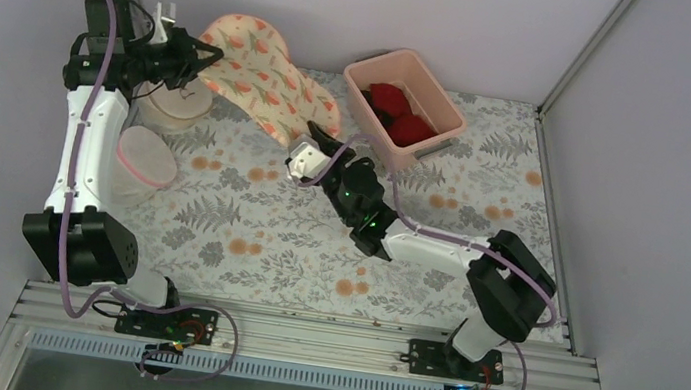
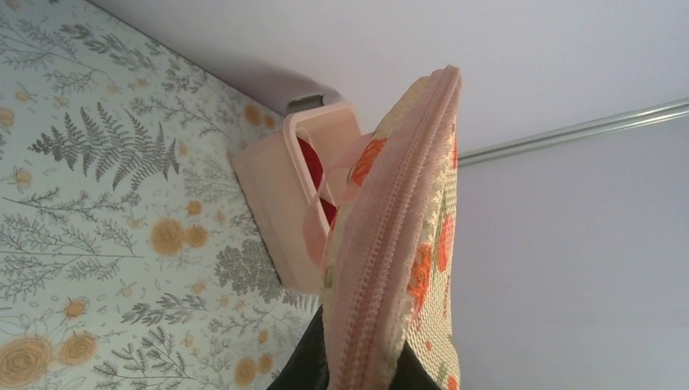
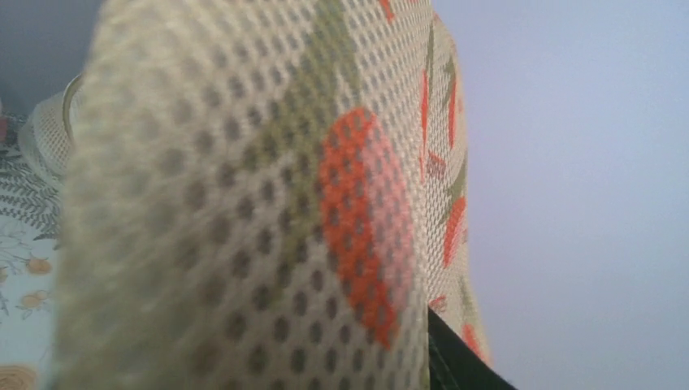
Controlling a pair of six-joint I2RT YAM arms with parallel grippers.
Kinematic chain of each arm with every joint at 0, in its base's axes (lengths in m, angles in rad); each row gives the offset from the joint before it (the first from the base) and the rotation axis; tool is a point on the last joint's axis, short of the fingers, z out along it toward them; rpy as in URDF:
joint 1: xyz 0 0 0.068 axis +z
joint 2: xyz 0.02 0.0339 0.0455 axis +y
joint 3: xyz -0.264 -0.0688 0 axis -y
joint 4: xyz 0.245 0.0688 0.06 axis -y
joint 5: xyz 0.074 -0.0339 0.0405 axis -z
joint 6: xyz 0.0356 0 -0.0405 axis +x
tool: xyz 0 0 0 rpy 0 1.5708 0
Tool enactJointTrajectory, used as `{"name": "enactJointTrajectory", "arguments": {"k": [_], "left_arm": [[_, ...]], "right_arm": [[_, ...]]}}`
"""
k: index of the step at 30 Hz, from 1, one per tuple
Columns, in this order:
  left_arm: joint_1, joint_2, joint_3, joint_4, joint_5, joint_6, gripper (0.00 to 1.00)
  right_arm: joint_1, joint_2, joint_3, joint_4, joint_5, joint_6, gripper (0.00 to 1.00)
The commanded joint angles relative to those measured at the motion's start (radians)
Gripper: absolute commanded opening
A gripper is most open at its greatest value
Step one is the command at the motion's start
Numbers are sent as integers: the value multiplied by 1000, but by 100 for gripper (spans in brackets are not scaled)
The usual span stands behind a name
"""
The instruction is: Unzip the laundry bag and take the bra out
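One laundry bag [image 1: 261, 78] slants above the worktop [image 1: 266, 235], its long axis running from far left down toward centre. The left gripper [image 1: 200, 57] is clamped on its upper end, and the right gripper [image 1: 317, 139] sits at its lower end (whether it grips, I cannot tell). A pink bin [image 1: 366, 122] holds red garments [image 1: 398, 111].

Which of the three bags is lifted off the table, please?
The flowered bag, pinched by the left claw; the mesh dome bag and the round beige bag sit on the table.
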Motion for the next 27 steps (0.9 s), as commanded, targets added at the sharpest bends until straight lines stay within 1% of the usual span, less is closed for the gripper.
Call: {"name": "enactJointTrajectory", "arguments": {"k": [1, 2, 3, 4, 5, 7, 9, 11, 13, 15, 18, 19, 20, 22, 24, 26, 27], "left_arm": [[19, -33, -6, 44, 21, 5, 16], [24, -36, -8, 46, 9, 24, 42], [33, -39, -2, 44, -19, 55, 68], [44, -40, 9, 34, -64, 95, 89], [56, -41, 27, 22, -136, 141, 99], [91, -39, 69, 2, -232, 257, 100], [120, -42, 109, 11, -280, 362, 100], [121, -52, 143, 53, -273, 525, 100], [96, -67, 164, 61, -215, 712, 100], [34, -70, 198, -30, -127, 923, 100], [-145, -80, 213, -326, -48, 1343, 98], [-196, -99, 181, -409, -28, 1469, 97], [-225, -138, 131, -471, 2, 1580, 96], [-247, -185, 49, -580, 47, 1790, 99], [-263, -218, 7, -627, 12, 1928, 100], [-315, -260, -40, -620, -85, 1995, 100], [-359, -288, -81, -581, -145, 1986, 100]], "right_arm": [[-16, -91, 5, -68, -30, 34, 19], [-23, -112, 17, -137, -75, 60, 11], [-36, -132, 39, -227, -150, 99, 7], [-55, -152, 62, -318, -237, 144, 4], [-80, -168, 84, -407, -326, 191, 4], [-127, -188, 120, -556, -483, 274, 4], [-152, -201, 127, -656, -592, 302, 4], [-156, -208, 130, -755, -661, 296, 4], [-163, -212, 135, -826, -740, 294, 4], [-167, -216, 138, -868, -783, 295, 4], [-173, -222, 129, -905, -830, 277, 4], [-173, -226, 124, -914, -849, 266, 4], [-175, -231, 119, -917, -866, 259, 4], [-176, -243, 105, -919, -911, 241, 4], [-177, -249, 99, -918, -949, 229, 4], [-177, -247, 106, -923, -971, 219, 4], [-177, -245, 111, -925, -974, 218, 4]]}}
